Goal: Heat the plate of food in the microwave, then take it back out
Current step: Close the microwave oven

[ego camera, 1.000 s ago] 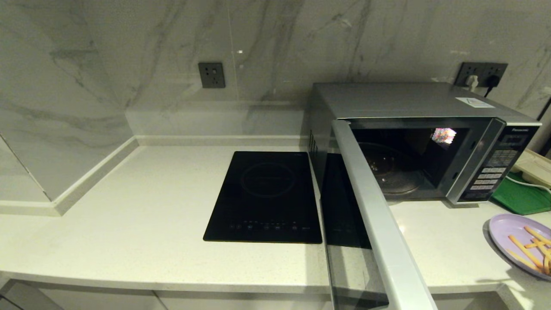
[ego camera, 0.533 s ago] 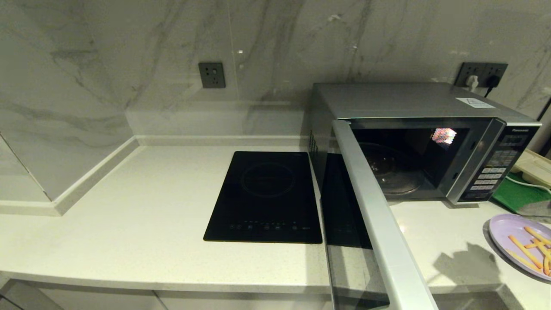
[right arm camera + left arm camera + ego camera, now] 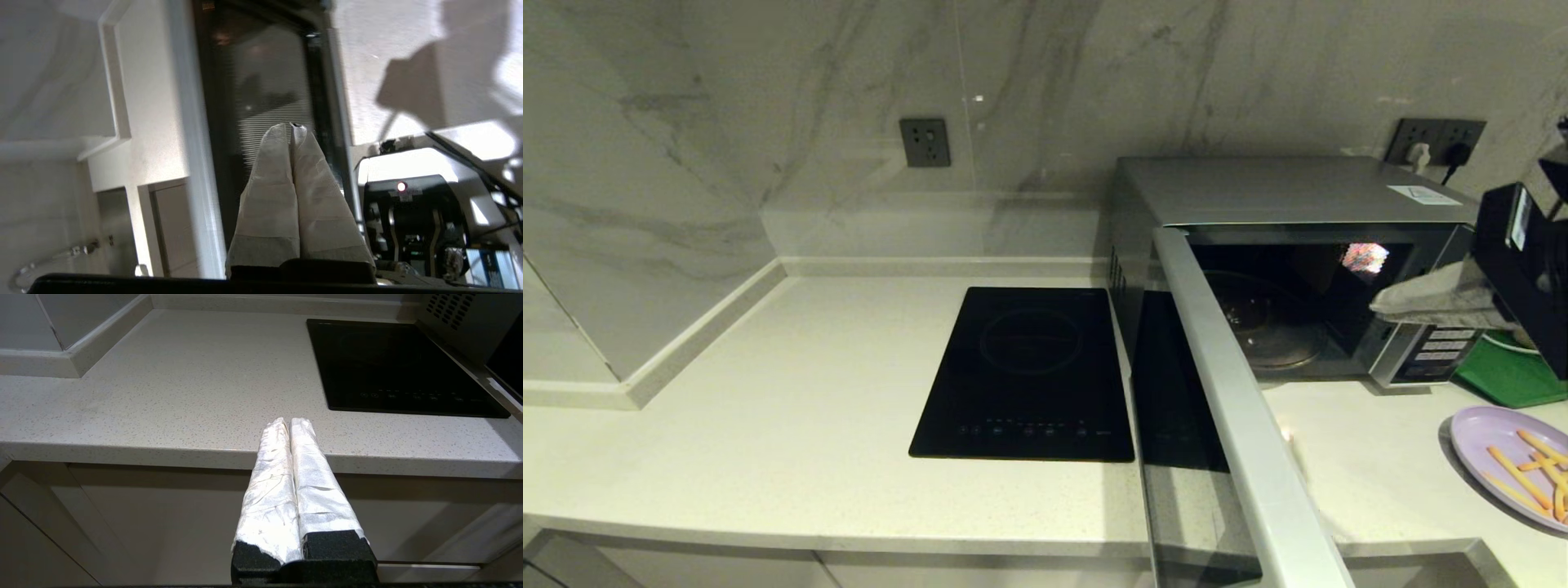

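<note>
The silver microwave (image 3: pixel 1282 189) stands at the back right with its dark glass door (image 3: pixel 1225 408) swung wide open toward me; the glass turntable inside is bare. The lilac plate of food (image 3: pixel 1478 437), with orange-yellow sticks on it, rests on the counter at the far right edge. My right gripper (image 3: pixel 1376 306) hovers in front of the microwave's button panel, fingers pressed together and holding nothing. In the right wrist view this gripper (image 3: pixel 291 127) points at the open door (image 3: pixel 261 102). My left gripper (image 3: pixel 289 422) is shut and parked at the counter's front edge, out of the head view.
A flat black induction hob (image 3: pixel 1029 371) is set into the counter left of the microwave. A green tray (image 3: pixel 1507 376) lies right of the microwave. The open door juts past the counter's front edge. Wall sockets (image 3: pixel 925 142) sit on the marble backsplash.
My right arm has come into the head view from the right and risen in front of the microwave's button panel. The door, plate and left arm have stayed put.
</note>
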Controlling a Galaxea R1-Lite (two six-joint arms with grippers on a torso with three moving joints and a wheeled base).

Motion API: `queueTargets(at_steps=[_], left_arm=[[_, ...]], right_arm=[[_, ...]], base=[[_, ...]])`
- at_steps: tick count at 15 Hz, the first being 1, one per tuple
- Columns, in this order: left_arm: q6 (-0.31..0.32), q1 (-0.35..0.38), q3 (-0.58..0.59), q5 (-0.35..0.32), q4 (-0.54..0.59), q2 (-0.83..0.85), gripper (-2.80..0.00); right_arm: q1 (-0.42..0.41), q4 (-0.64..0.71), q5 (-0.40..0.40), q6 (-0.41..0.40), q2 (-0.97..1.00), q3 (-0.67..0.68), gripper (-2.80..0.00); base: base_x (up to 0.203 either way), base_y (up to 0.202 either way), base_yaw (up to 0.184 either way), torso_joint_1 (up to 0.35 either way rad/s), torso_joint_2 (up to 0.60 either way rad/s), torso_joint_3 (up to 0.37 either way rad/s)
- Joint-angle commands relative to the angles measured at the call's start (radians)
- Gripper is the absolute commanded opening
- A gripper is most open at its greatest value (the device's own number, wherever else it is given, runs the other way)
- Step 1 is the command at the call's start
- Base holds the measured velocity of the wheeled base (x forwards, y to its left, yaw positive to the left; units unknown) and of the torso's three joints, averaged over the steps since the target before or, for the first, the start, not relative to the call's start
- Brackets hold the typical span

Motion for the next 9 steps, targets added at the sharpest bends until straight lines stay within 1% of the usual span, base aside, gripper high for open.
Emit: queueTargets(at_steps=[1,3,5,7,9], left_arm=[[-0.001,0.000,0.000,0.000,0.000,0.000,-2.80],[-0.001,0.000,0.000,0.000,0.000,0.000,-2.80],[-0.001,0.000,0.000,0.000,0.000,0.000,-2.80],[-0.001,0.000,0.000,0.000,0.000,0.000,-2.80],[-0.001,0.000,0.000,0.000,0.000,0.000,-2.80]], right_arm=[[0.094,0.061,-0.022,0.009,0.092,-0.150,-2.80],[0.165,0.120,-0.053,0.012,0.161,-0.246,-2.80],[0.239,0.139,-0.094,0.015,0.209,-0.303,-2.80],[0.309,0.142,-0.103,0.018,0.244,-0.337,-2.80],[0.351,0.143,-0.104,0.023,0.283,-0.365,-2.80]], base=[[0.000,0.000,0.000,0.000,0.00,0.000],[0.000,0.000,0.000,0.000,0.00,0.000],[0.000,0.000,0.000,0.000,0.00,0.000],[0.000,0.000,0.000,0.000,0.00,0.000],[0.000,0.000,0.000,0.000,0.00,0.000]])
